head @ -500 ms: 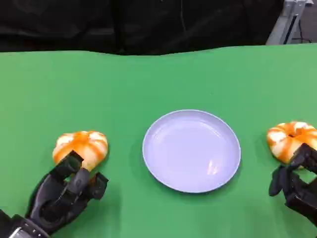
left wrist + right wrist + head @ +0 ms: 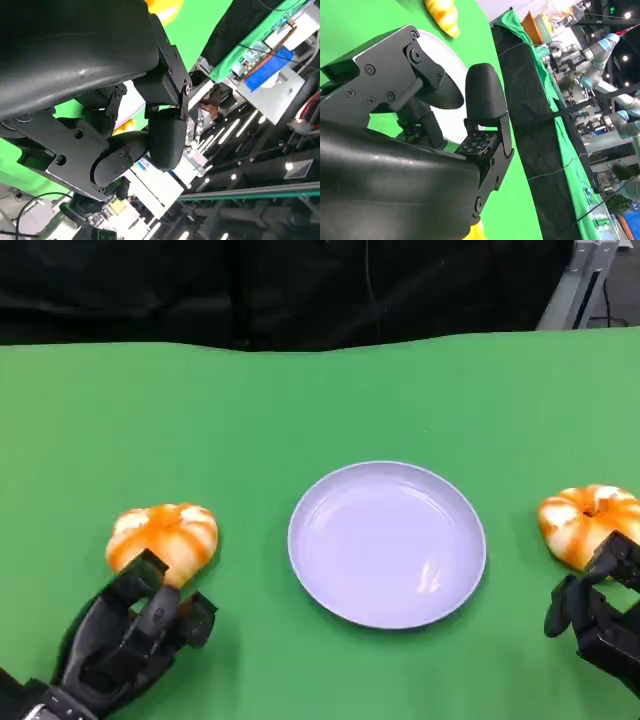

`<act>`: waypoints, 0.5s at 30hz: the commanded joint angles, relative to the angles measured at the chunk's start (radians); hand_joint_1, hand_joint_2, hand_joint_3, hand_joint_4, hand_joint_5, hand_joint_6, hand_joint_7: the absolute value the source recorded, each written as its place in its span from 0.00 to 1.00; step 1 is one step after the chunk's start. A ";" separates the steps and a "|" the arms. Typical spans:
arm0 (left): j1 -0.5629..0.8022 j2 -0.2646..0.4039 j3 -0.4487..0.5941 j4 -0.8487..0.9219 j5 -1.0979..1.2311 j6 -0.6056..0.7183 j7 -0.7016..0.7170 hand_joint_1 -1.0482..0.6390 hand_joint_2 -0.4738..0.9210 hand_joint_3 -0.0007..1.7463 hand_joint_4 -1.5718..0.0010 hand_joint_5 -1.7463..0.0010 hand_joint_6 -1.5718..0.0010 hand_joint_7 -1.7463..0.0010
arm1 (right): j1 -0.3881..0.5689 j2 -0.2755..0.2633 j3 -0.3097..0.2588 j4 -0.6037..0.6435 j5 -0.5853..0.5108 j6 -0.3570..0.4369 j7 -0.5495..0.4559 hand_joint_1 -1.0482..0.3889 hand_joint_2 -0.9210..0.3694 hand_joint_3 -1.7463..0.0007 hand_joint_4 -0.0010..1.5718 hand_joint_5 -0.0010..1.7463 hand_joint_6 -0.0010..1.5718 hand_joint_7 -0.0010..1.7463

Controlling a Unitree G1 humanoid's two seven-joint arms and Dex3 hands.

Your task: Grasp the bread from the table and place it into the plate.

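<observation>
Two bread rolls (image 2: 163, 537) (image 2: 587, 524) flank the empty plate (image 2: 386, 543) on the counter (image 2: 300, 410); likely light, soft (squashable), so cup the sides. Left hand (image 2: 125, 640) and right hand (image 2: 600, 610): fingers apart, holding nothing.

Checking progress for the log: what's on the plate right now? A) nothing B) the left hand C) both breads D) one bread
A: the plate is bare, with one bread on the table near the left hand and the other bread by the right hand, both outside the plate.
</observation>
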 commanded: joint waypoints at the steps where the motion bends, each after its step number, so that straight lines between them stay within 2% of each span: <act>1: -0.006 0.018 0.010 0.002 0.003 0.000 -0.010 0.54 0.72 0.60 0.47 0.00 0.41 0.16 | 0.001 -0.012 -0.006 0.003 0.003 -0.016 0.010 0.70 0.38 0.23 0.57 1.00 0.51 0.89; 5: 0.007 0.004 0.011 -0.034 0.017 -0.042 0.042 0.54 0.71 0.60 0.46 0.00 0.38 0.23 | 0.000 -0.011 -0.006 0.003 0.005 -0.014 0.014 0.70 0.37 0.24 0.57 1.00 0.51 0.89; 6: 0.021 -0.011 0.006 -0.060 0.046 -0.107 0.085 0.54 0.70 0.60 0.46 0.00 0.37 0.24 | 0.001 -0.010 -0.005 -0.003 0.002 -0.009 0.005 0.70 0.37 0.24 0.57 1.00 0.51 0.89; 8: 0.047 -0.037 -0.007 -0.104 0.104 -0.232 0.159 0.50 0.69 0.56 0.48 0.17 0.43 0.37 | 0.001 -0.007 -0.003 -0.008 -0.002 -0.005 -0.005 0.70 0.38 0.24 0.57 1.00 0.51 0.90; 9: 0.056 -0.046 -0.014 -0.119 0.129 -0.279 0.186 0.47 0.78 0.41 0.50 0.33 0.42 0.55 | 0.001 -0.007 -0.002 -0.008 -0.003 -0.005 -0.006 0.70 0.38 0.24 0.57 1.00 0.51 0.90; 11: 0.072 -0.049 -0.040 -0.128 0.203 -0.407 0.229 0.43 0.91 0.21 0.53 0.48 0.38 0.78 | 0.001 -0.007 -0.001 -0.008 -0.005 -0.006 -0.007 0.70 0.38 0.24 0.57 1.00 0.51 0.90; 12: 0.080 -0.043 -0.064 -0.130 0.278 -0.513 0.278 0.42 0.95 0.13 0.54 0.54 0.37 0.85 | 0.000 -0.007 -0.002 -0.007 -0.004 -0.006 -0.006 0.70 0.38 0.24 0.57 1.00 0.51 0.90; 13: 0.087 -0.030 -0.091 -0.130 0.371 -0.621 0.346 0.35 0.98 0.11 0.61 0.63 0.43 0.94 | -0.001 -0.008 -0.002 -0.006 -0.004 -0.009 -0.004 0.70 0.38 0.24 0.57 1.00 0.51 0.90; 15: 0.093 0.002 -0.131 -0.125 0.557 -0.809 0.498 0.25 1.00 0.14 0.64 0.77 0.52 0.99 | -0.003 -0.009 -0.002 -0.001 -0.002 -0.012 0.001 0.70 0.39 0.23 0.57 1.00 0.51 0.90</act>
